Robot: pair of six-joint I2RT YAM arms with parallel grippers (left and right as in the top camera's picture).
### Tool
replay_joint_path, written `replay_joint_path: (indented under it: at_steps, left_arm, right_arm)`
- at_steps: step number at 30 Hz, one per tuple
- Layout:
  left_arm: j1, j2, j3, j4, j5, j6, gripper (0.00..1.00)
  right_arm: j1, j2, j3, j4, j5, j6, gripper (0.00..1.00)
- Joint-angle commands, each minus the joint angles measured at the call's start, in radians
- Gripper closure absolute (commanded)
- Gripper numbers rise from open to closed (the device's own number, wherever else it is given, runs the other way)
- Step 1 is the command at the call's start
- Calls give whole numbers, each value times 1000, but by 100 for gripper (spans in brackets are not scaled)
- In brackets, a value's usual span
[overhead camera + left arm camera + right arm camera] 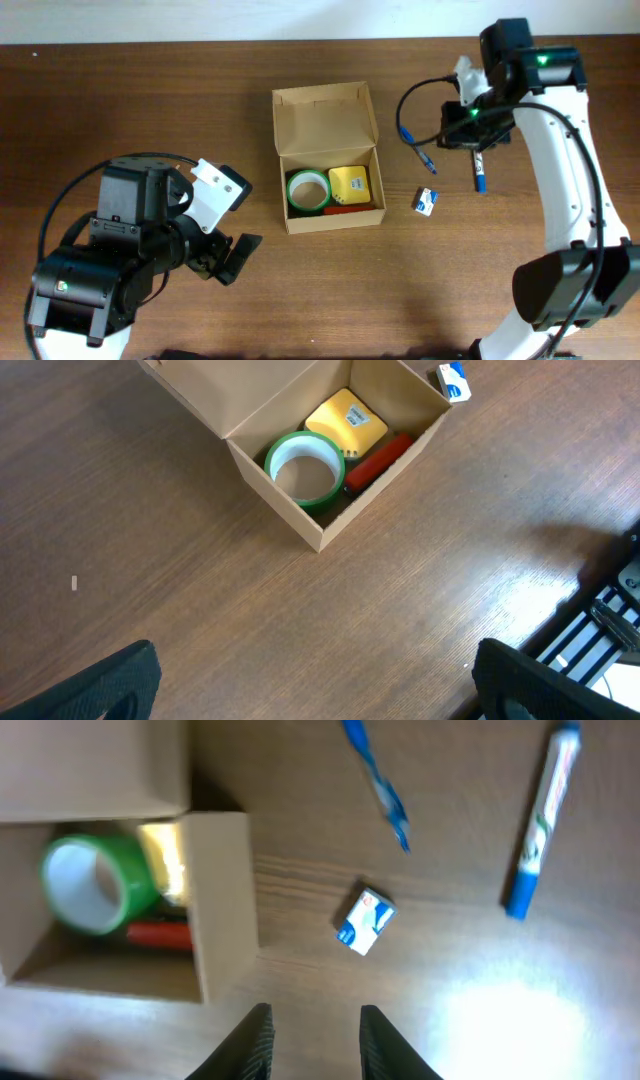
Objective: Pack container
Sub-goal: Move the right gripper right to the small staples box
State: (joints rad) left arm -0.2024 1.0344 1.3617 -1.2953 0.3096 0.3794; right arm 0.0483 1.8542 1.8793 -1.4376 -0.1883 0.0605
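The container (325, 112) is a tan cardboard box with its flap lid open, at the table's middle. It holds a green tape roll (308, 190), a yellow item (349, 184) and a red item (345, 210). The box also shows in the left wrist view (275, 500) and the right wrist view (222, 900). My left gripper (225, 262) is wide open and empty, left of and nearer than the box (315, 680). My right gripper (468, 128) hovers right of the box, fingers apart and empty (318, 1020).
Right of the box lie a small white-and-blue packet (426, 201) (365, 920), a thin blue pen (417, 150) (378, 785) and a blue-capped marker (479, 172) (538, 830). The packet also shows in the left wrist view (453, 380).
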Motion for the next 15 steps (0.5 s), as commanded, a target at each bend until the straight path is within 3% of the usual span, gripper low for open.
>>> replay_joint_path:
  at_steps: [1, 6, 15]
  left_arm:
    - [5, 0, 14, 0, 1, 19, 1]
    - [5, 0, 14, 0, 1, 19, 0]
    - [5, 0, 14, 0, 1, 19, 0]
  right_arm:
    - [-3, -13, -92, 28, 63, 180, 68]
    - [-3, -13, -262, 126, 61, 259, 67]
    - [-3, -13, -498, 289, 55, 349, 53]
